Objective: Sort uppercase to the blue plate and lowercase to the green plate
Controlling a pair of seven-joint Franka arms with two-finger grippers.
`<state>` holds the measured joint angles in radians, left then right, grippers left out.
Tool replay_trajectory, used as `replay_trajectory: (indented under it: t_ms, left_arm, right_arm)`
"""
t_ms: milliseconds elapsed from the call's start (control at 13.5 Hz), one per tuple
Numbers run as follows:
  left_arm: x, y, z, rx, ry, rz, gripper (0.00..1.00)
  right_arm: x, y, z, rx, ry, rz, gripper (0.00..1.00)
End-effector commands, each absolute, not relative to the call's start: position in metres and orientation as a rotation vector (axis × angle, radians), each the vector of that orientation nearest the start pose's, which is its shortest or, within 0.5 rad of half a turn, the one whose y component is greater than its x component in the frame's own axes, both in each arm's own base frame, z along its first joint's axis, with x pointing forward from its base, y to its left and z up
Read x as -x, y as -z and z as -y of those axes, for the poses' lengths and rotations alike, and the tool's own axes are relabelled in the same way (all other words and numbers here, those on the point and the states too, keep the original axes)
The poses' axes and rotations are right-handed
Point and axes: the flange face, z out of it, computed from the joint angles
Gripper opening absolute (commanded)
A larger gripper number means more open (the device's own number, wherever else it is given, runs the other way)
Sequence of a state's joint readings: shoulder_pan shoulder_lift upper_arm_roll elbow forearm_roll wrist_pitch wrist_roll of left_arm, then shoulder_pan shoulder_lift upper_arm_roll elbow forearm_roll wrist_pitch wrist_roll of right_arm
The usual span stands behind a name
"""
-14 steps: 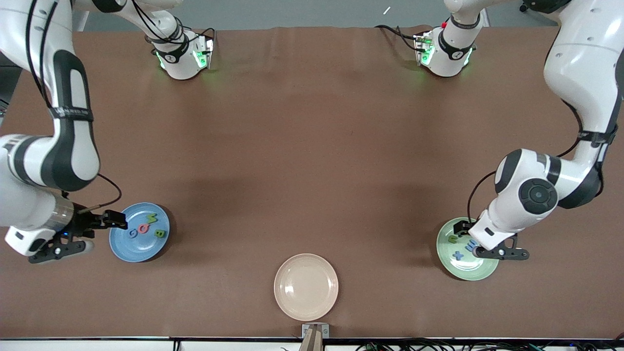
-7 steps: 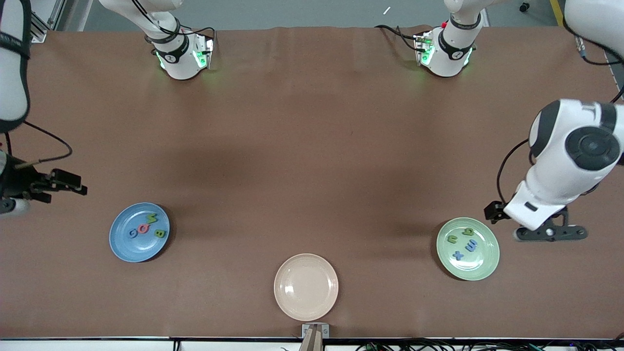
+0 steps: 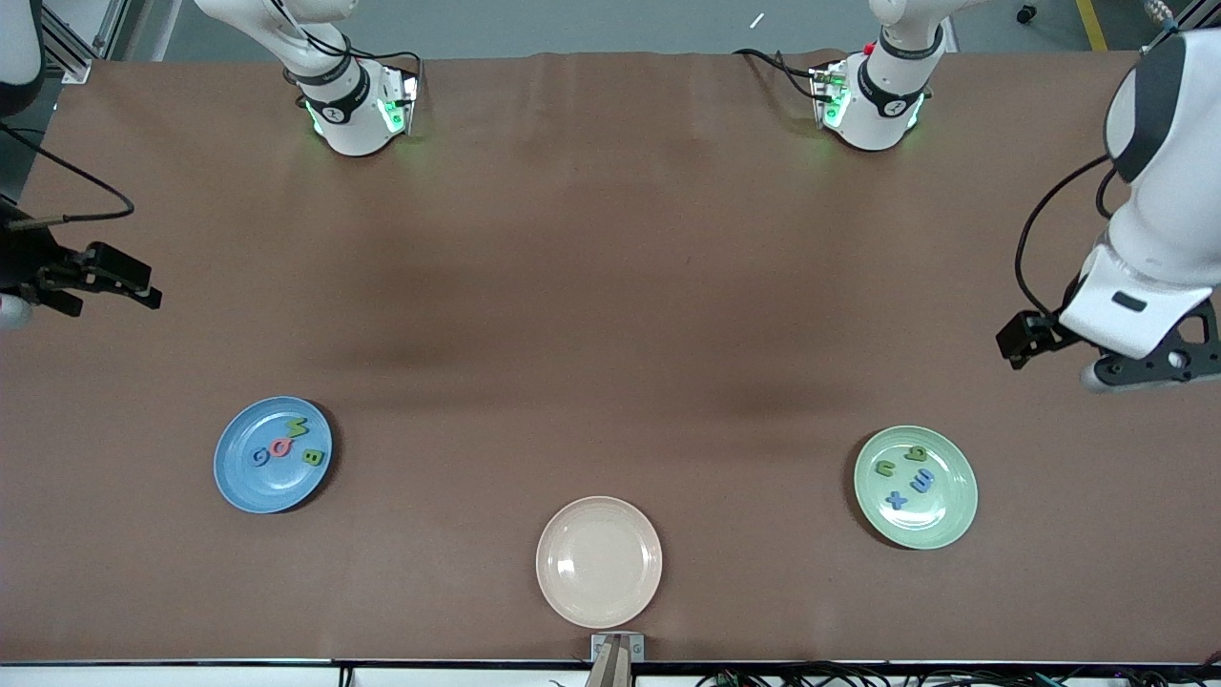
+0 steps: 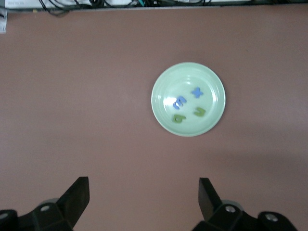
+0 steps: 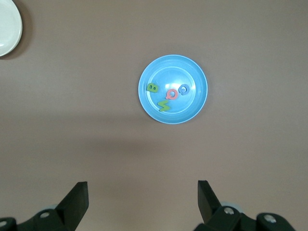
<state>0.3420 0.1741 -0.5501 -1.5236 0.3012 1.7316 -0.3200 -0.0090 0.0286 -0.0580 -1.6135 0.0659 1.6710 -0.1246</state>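
Chunky uppercase [image 3: 284, 447] on glossy round blue plate [image 3: 238, 487] — lowercase [image 3: 904, 475] on green plate [image 3: 949, 520]

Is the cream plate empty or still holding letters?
Empty: the cream plate shows only bare glaze, no letters on it.

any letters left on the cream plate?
No, the cream plate is bare; the letters sit on the blue plate and green plate.

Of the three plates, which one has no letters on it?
The cream plate, nearest the front camera, between the other two. The blue plate and green plate each hold four letters.
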Motion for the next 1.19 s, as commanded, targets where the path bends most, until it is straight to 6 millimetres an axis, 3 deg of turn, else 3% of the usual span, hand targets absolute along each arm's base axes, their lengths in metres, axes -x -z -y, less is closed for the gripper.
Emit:
replay_trajectory:
  t_ms: [0,148,444,667,741,889,1111]
  left_arm:
    - [-0.588,-0.601,0.068,2.985,0.120,0.195,1.00]
    - [-0.575,-0.610,0.073,3.010,0.076,0.205,1.00]
    - [-0.560,-0.626,0.079,3.073,0.042,0.162,1.00]
    - [-0.542,-0.639,0.072,3.049,0.013,0.146,1.00]
    - [-0.535,-0.645,0.078,3.047,0.018,0.129,1.00]
    - [-0.526,-0.645,0.067,3.064,0.001,0.160,1.00]
    - [-0.511,-0.640,0.066,3.060,-0.008,0.148,1.00]
  right_arm:
    - [-0.544,-0.604,0.022,3.092,0.074,0.061,1.00]
    - [-0.548,-0.618,0.015,3.138,0.111,0.103,1.00]
    - [-0.542,-0.621,-0.004,3.140,0.072,0.077,1.00]
    - [-0.538,-0.627,-0.002,3.138,0.082,0.072,1.00]
    - [-0.535,-0.628,-0.002,3.138,0.082,0.070,1.00]
    - [-0.535,-0.628,0.000,3.138,0.084,0.065,1.00]
    - [-0.535,-0.629,0.000,3.138,0.084,0.036,1.00]
